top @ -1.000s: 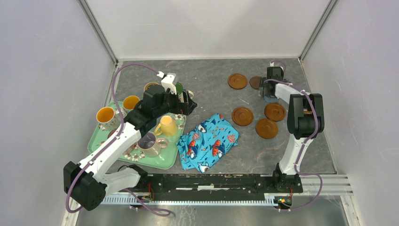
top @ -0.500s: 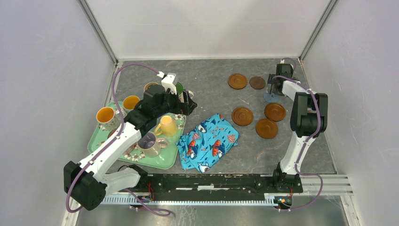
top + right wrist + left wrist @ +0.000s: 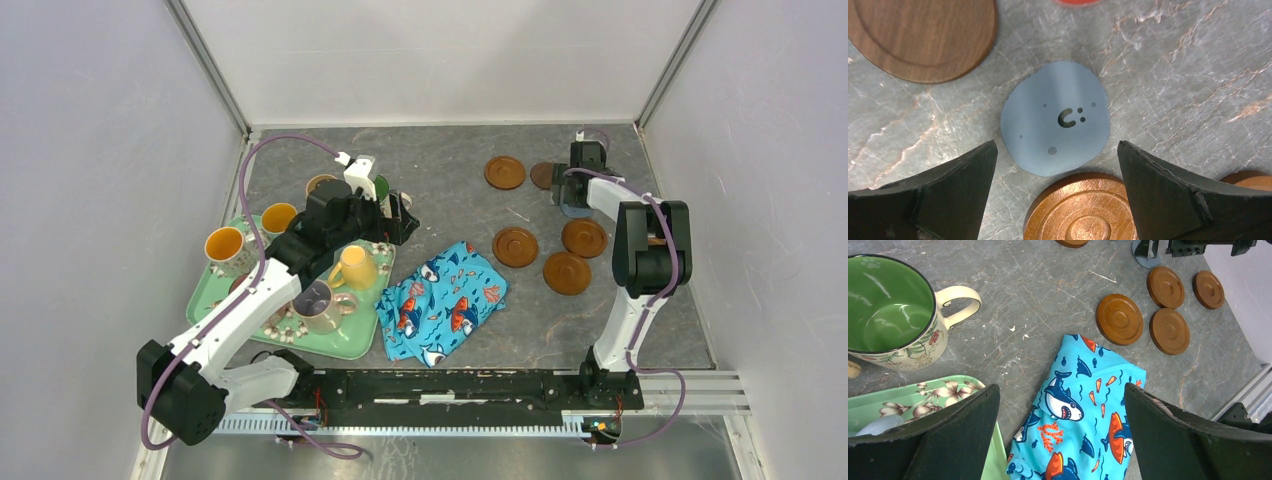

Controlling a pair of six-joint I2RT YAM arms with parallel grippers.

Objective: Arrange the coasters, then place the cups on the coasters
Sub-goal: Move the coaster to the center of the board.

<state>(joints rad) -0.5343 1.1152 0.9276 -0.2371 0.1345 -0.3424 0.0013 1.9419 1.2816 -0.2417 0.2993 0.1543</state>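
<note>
1. Right gripper (image 3: 568, 196): half a second ago it was in the upper right corner of the overhead view. It has swung back leftward to where it was a second ago. Jaws spread wide, pinching nothing.
2. Dark brown coaster (image 3: 541, 176): shown whole half a second ago, now partly hidden behind the right wrist.
3. Left gripper (image 3: 1060, 390): unmoved, spread wide and empty, left of centre by the far edge of the floral tray (image 3: 345, 342).
4. Coasters: all in the right half of the grey table (image 3: 440, 165), none bearing a cup. Ringed brown coasters (image 3: 567, 272) cluster at right centre.
5. Cups: the orange-lined mug (image 3: 225, 243), second orange-lined mug (image 3: 278, 215), yellow mug (image 3: 355, 268) and lilac-lined mug (image 3: 315, 300) stand on the tray at left.
6. Fish-print cloth (image 3: 445, 300): crumpled at centre, between tray and coasters.
7. Right wrist view only: the blue-grey coaster (image 3: 1055, 125) lies flat between the spread fingers, clear of both. A sliver of the red coaster (image 3: 1075, 1) shows at the top edge. An orange-brown ringed coaster (image 3: 1083, 212) meets the blue one's lower rim; whether they overlap I cannot tell.
8. Left wrist view only: the green-lined mug (image 3: 888, 315) stands upright on the table in the upper left, just beyond the tray. The left wrist mostly blocks it overhead.
</note>
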